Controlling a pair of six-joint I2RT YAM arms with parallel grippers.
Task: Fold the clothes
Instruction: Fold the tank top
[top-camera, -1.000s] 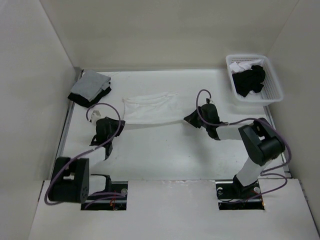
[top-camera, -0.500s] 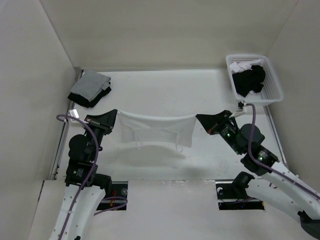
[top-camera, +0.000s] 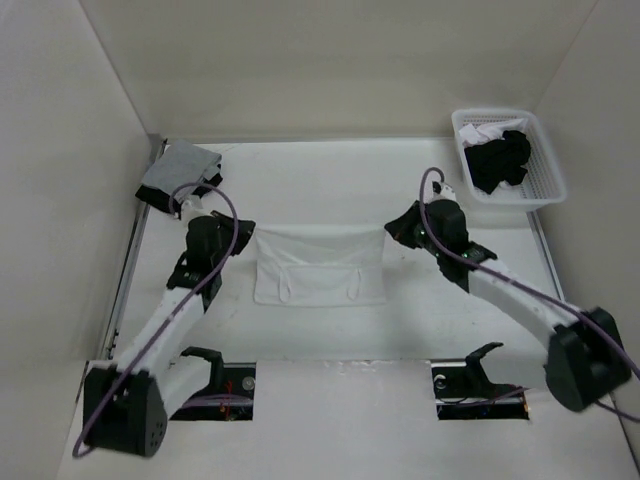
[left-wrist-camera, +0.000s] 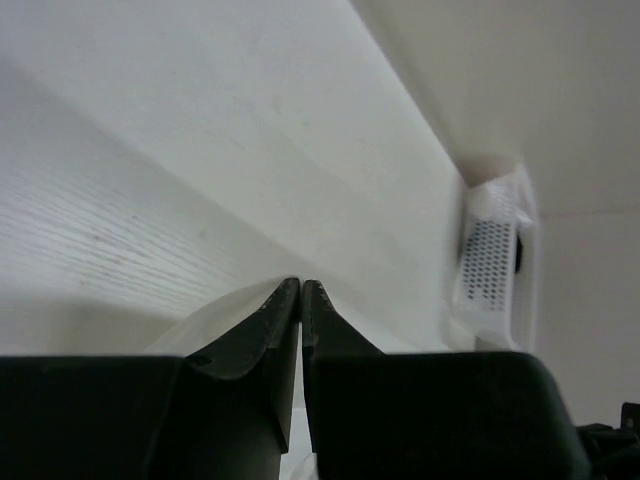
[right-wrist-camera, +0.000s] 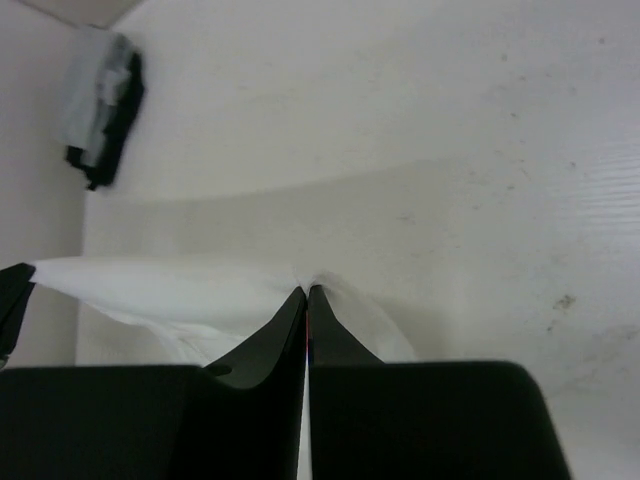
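The clothes (top-camera: 320, 266) are one white garment held stretched above the table, with its cords and pocket seams facing up. My left gripper (top-camera: 248, 236) is at its far left corner and my right gripper (top-camera: 390, 228) at its far right corner. In the left wrist view the left gripper (left-wrist-camera: 301, 284) is shut, with white cloth (left-wrist-camera: 215, 318) bunched around its tips. The right wrist view has the right gripper (right-wrist-camera: 307, 290) shut on a puckered edge of the clothes (right-wrist-camera: 150, 285), which stretch away to the left.
A white basket (top-camera: 545, 180) at the back right holds a black garment (top-camera: 497, 160) and a white piece. A grey-and-black cloth stack (top-camera: 180, 175) sits at the back left. Walls close in the table on three sides.
Half a second ago the garment hung stretched in the air between the two grippers. Both arms have reached forward and down, and it now is held lower above the table.
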